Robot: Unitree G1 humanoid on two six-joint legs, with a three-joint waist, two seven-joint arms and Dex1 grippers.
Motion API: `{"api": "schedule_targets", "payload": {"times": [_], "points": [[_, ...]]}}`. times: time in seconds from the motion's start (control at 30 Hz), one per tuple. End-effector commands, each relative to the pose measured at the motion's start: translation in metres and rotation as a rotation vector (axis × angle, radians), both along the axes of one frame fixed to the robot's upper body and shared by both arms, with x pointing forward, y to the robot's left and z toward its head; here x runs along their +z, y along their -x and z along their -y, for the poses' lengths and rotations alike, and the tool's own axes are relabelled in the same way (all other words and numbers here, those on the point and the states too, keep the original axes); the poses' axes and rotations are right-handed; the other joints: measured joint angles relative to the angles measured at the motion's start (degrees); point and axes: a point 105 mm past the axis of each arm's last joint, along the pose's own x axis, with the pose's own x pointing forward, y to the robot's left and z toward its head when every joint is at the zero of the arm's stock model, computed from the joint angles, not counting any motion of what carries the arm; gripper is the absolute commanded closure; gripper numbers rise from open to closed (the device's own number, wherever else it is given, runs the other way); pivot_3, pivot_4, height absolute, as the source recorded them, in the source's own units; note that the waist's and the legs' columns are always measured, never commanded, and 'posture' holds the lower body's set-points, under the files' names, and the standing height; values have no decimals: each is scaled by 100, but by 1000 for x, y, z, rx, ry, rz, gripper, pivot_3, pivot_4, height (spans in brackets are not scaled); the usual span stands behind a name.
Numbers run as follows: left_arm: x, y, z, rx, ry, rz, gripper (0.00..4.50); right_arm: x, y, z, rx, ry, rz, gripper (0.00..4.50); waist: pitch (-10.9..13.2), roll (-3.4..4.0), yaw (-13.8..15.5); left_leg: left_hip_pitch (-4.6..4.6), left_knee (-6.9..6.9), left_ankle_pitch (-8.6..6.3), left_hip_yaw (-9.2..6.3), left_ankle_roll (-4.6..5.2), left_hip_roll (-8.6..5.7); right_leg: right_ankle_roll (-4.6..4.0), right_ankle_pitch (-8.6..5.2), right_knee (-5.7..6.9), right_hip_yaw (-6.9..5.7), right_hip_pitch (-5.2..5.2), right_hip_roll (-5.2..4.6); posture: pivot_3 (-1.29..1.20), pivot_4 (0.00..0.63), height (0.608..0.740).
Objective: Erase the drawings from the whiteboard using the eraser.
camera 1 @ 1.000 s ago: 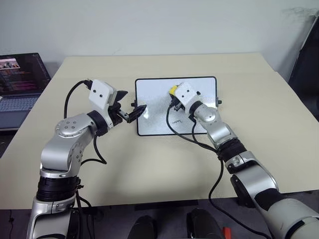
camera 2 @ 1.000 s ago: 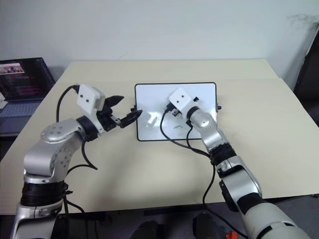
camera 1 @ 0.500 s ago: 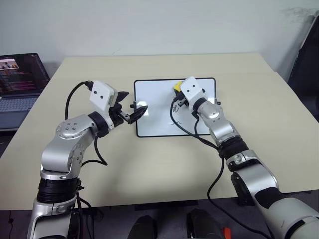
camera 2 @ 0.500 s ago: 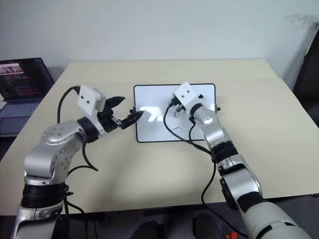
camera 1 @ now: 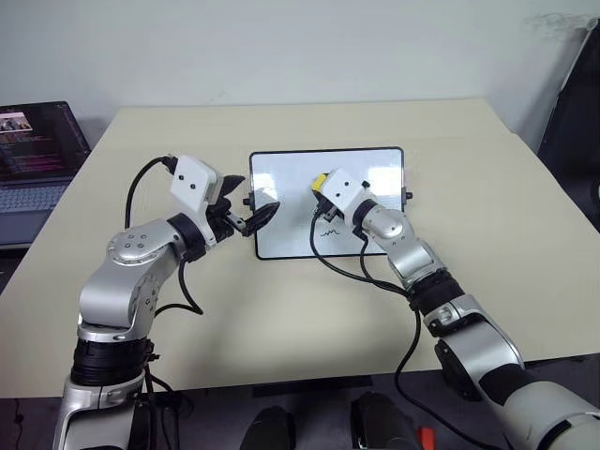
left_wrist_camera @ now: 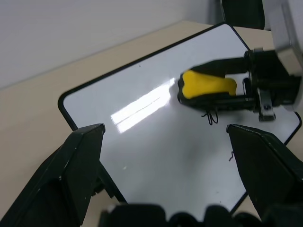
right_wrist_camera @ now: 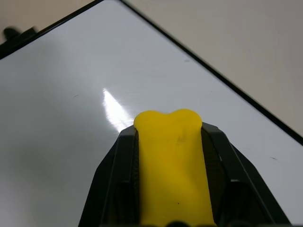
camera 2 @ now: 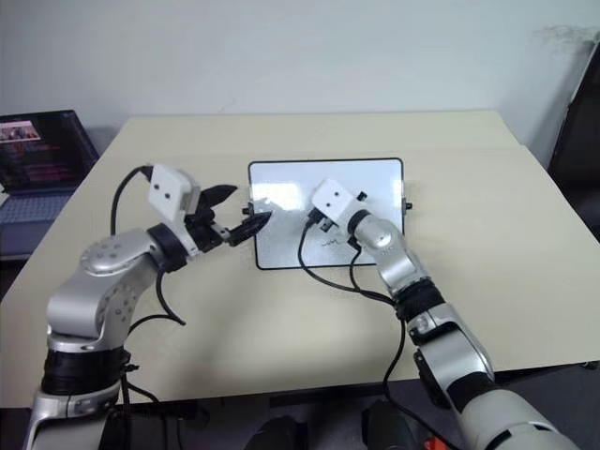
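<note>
The right fingers (left_wrist_camera: 222, 90) clamp the eraser (left_wrist_camera: 206, 86) on the whiteboard (camera 1: 281, 202). Left fingers (camera 1: 251, 212) gape empty at its edge. Two drawings (left_wrist_camera: 210, 116) remain, so erasing seems unfinished.

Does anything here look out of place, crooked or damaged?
Nothing stands out. The whiteboard lies flat on the table with no visible damage. The right tool grips the yellow eraser over the board, beside leftover marker squiggles. The left tool is open at the board's left edge.
</note>
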Motion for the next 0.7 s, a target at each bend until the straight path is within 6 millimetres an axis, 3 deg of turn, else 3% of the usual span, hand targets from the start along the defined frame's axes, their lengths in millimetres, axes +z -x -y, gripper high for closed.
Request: {"api": "schedule_targets", "payload": {"times": [0.03, 0.13, 0.3, 0.47, 0.6, 0.7], "points": [[11, 19, 0, -111, 0, 48, 0, 53, 15, 13, 19, -154, 210, 3147, 0, 0, 5, -4, -3, 0, 0, -1, 0, 1, 0, -5, 0, -3, 0, 0, 150, 740], [5, 26, -2, -156, 2, 15, 0, 49, 20, 26, -5, -168, 243, 3147, 0, 0, 22, -14, -12, -2, -2, -2, 2, 2, -2, -22, 1, -9, -2, 0, 150, 740], [-2, 36, 3, -249, -37, -29, 0, 25, 21, 31, -27, -157, 215, 3147, 1, 0, 31, -14, -12, -4, -1, 2, 1, 1, -2, -24, 3, -4, -3, 0, 150, 740], [-20, 46, 4, -324, -141, -90, 0, 7, 12, 23, -44, -90, 226, 3148, 3, 2, -5, -1, -13, -6, 9, 6, 2, 0, -2, -12, 2, -4, 4, 0, 150, 740], [-21, 45, 3, -327, -169, -89, 0, 1, 2, 11, -44, -63, 228, 3148, 7, 1, -7, -1, -11, -6, 10, 6, 3, 0, -2, -10, 2, -4, 5, 0, 150, 740], [-20, 45, 3, -325, -173, -82, 0, -18, -2, 3, -33, -17, 186, 3148, 7, 1, -1, -1, -11, -5, 10, 4, 3, 0, -3, -10, 1, -4, 5, 0, 150, 740]]}}
